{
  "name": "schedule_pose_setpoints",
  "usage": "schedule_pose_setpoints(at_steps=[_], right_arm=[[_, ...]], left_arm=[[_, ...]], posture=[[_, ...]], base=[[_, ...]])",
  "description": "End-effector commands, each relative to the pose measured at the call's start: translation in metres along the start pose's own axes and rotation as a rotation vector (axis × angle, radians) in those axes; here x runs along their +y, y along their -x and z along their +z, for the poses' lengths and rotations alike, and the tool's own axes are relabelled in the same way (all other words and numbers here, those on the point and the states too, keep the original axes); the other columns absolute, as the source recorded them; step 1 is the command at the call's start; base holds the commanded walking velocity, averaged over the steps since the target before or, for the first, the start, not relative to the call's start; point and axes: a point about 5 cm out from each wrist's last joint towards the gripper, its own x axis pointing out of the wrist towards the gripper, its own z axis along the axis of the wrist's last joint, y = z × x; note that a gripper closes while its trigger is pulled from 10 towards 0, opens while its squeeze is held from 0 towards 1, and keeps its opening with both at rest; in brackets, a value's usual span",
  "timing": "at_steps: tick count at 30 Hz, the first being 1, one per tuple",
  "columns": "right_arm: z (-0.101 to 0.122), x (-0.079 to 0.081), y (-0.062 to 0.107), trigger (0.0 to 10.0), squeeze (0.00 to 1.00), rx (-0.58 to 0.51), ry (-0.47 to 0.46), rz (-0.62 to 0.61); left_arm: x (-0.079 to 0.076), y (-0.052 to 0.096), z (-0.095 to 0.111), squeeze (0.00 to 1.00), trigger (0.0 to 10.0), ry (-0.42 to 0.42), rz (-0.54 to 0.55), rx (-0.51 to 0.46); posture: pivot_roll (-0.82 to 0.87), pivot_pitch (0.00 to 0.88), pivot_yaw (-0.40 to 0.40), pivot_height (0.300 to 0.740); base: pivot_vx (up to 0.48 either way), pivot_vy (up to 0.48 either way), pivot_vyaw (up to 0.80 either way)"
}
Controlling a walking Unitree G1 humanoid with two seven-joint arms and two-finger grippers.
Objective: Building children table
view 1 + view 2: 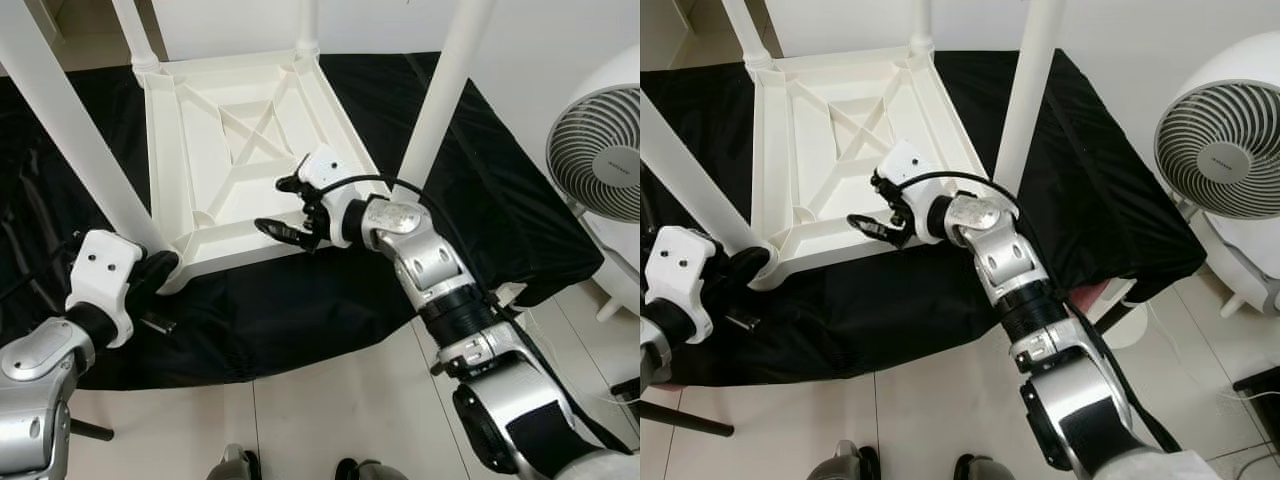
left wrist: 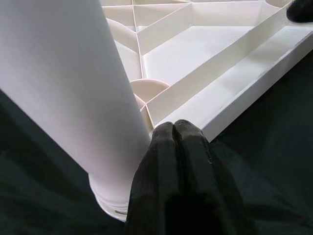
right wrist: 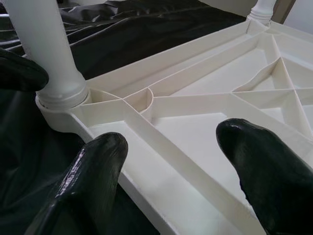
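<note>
Right gripper (image 1: 293, 210): jaws apart, straddling the near rim of the white plastic children's table (image 1: 240, 140), one finger (image 3: 88, 171) outside the rim over the black cloth (image 1: 300, 310), the other finger (image 3: 264, 161) above the ribbed underside. Whether either touches the rim cannot be told.

Left gripper (image 1: 155, 272): jaws together, empty, fingertips (image 2: 176, 142) at the table's near left corner, just beside the base of the white cylindrical leg (image 1: 70, 130) seated there.

The table lies upside down on the black cloth, its cross-ribbed underside up and four legs rising from the corners; the near right leg (image 1: 445, 90) stands just beside the right wrist.

A white round fan (image 1: 600, 150) stands on the tiled floor (image 1: 330, 410) to the robot's right. Its hub label is too small to read.
</note>
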Motion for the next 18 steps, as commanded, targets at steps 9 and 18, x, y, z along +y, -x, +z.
schedule_pose_setpoints(at_steps=[9, 18], right_arm=[[0.000, 0.000, 0.000, 10.0, 0.00, 0.023, 0.041, 0.032], [0.001, 0.003, 0.007, 10.0, 0.00, 0.015, 0.031, 0.021]], left_arm=[[0.015, -0.006, -0.013, 0.00, 10.0, 0.091, 0.334, 0.036], [0.013, -0.012, -0.020, 0.00, 10.0, 0.158, 0.395, 0.066]], posture=[[0.03, 0.138, 0.009, 0.740], [0.03, 0.126, 0.002, 0.740]], base=[[0.000, 0.000, 0.00], [0.000, 0.000, 0.00]])
